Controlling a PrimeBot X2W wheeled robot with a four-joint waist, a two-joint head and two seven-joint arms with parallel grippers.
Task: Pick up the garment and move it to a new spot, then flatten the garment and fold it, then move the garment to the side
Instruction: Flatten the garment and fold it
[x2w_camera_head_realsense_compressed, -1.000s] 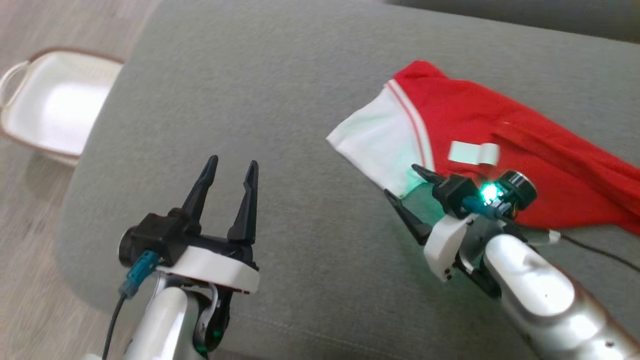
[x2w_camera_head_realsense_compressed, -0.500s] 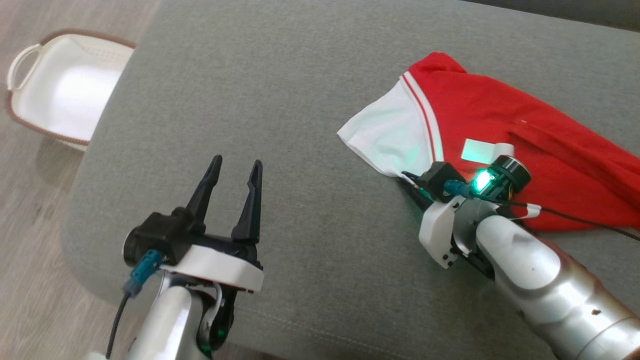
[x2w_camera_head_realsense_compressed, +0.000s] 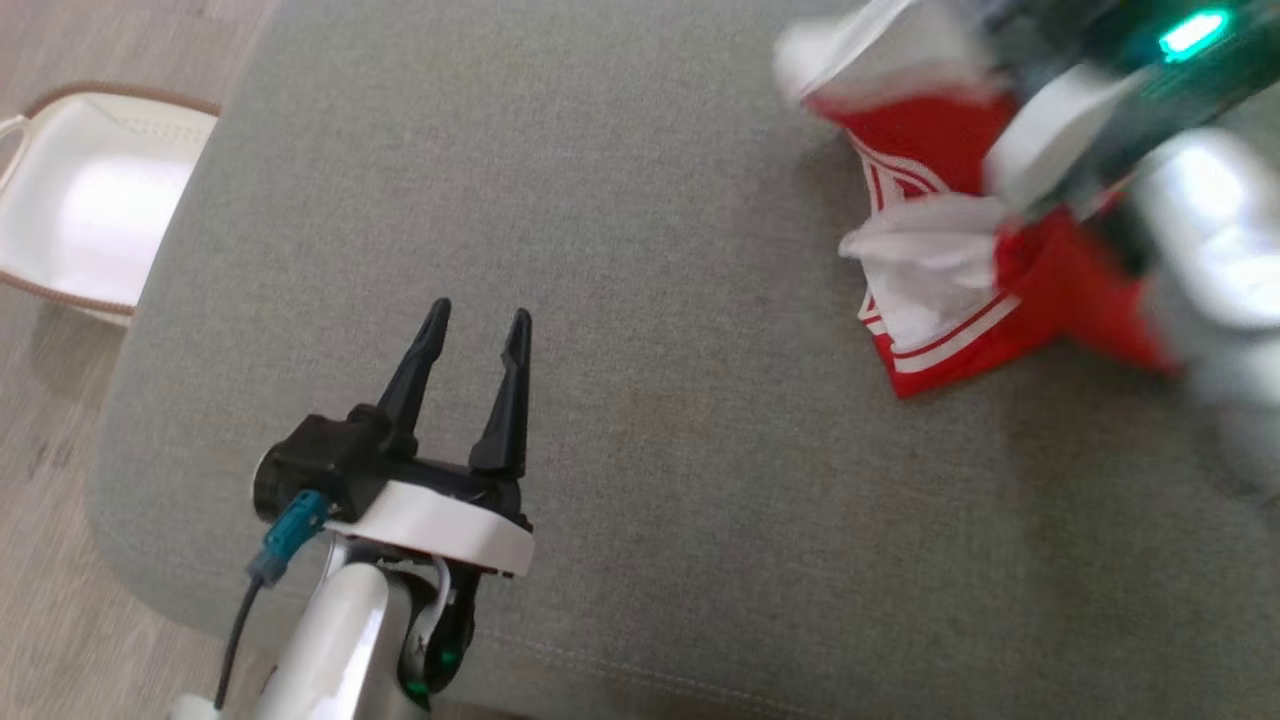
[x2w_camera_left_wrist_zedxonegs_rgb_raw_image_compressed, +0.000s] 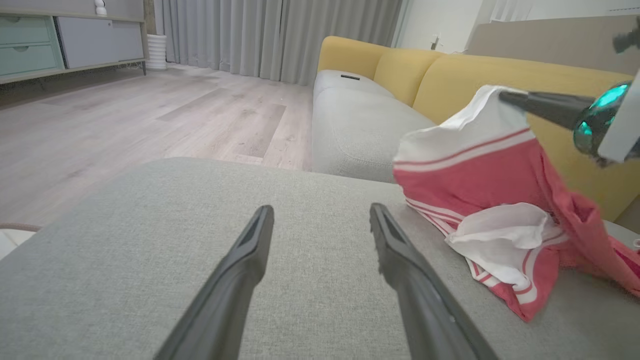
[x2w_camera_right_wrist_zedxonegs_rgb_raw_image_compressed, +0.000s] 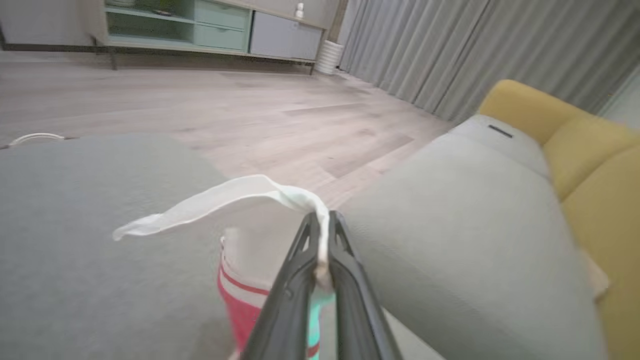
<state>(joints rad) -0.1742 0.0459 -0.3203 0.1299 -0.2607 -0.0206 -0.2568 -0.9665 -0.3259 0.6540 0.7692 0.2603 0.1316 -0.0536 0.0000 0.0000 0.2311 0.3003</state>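
1. The garment (x2w_camera_head_realsense_compressed: 940, 300), red with white trim and stripes, is seen toward the far right of the grey cushion (x2w_camera_head_realsense_compressed: 640, 200); its upper part is held up in the air, while its lower folds are rested on the cushion.
2. The right gripper (x2w_camera_right_wrist_zedxonegs_rgb_raw_image_compressed: 322, 216) is clamped tight on a white edge of the garment; in the right wrist view the cloth is pinched right between the two fingers near their tips; a loose white strip is draped off to the left there, and a red-and-white bit is hung just below.
3. In the head view that arm is badly blurred at the top right, so not much detail can be made out there tbh.
4. The left gripper (x2w_camera_head_realsense_compressed: 480, 312) is held low over the near left part of the cushion; its fingers are spread wide and nothing is gripped; the garment is found well apart from them, off to their right.
5. A white basket (x2w_camera_head_realsense_compressed: 120, 92) with a brown rim is seen on the floor left of the cushion; a yellow sofa (x2w_camera_left_wrist_zedxonegs_rgb_raw_image_compressed: 500, 75) is seen behind the garment in the left wrist view.
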